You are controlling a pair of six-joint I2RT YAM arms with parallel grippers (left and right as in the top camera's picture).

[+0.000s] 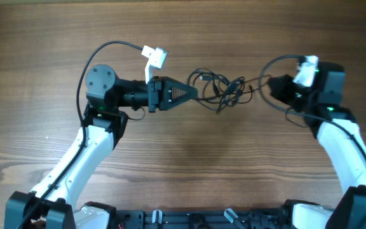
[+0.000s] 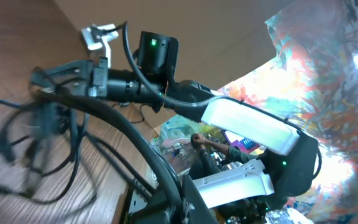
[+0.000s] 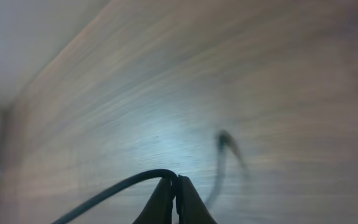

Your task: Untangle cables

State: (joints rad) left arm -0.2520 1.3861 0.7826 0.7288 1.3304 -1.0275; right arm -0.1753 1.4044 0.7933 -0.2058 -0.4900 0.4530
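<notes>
Around, left to right: white bracket (image 1: 154,57) on the left wrist, its left lead (image 1: 116,43) looping thick and black back over the arm. Then the cables (image 1: 224,89), a loose knot of thin black loops in the middle of the table (image 1: 183,165), strung between both tools. Then a second white bracket (image 1: 307,65) and the right lead (image 1: 273,62) arcing over that wrist. Both leads beside the strands, apart from the knot itself.

From the left wrist camera: blurred strands low left, a thick black wire (image 2: 126,132) sweeping across the frame. Behind it the opposite arm with a green light (image 2: 152,43), and colourful clutter (image 2: 328,74) past the table.

Room: open wood above and below the knot, with a wide strip toward the near side, where black base hardware (image 1: 189,219) lines the bottom. Side edges of the table outside the overhead frame.

Pose: left arm (image 1: 75,159) up from the bottom-left corner, bent at the elbow, forearm level and pointing right. At its end the left gripper (image 1: 194,93), closed, tip right at the knot's left loop; hold on a strand unclear.

Mirrored on the other side: right arm (image 1: 348,152) up from the bottom-right, wrist turned left. There the right gripper (image 1: 271,86), closed, pinching one thin strand that leaves the fingertips (image 3: 166,196) toward lower left in its own camera. Another blurred bit of strand just right of it.
</notes>
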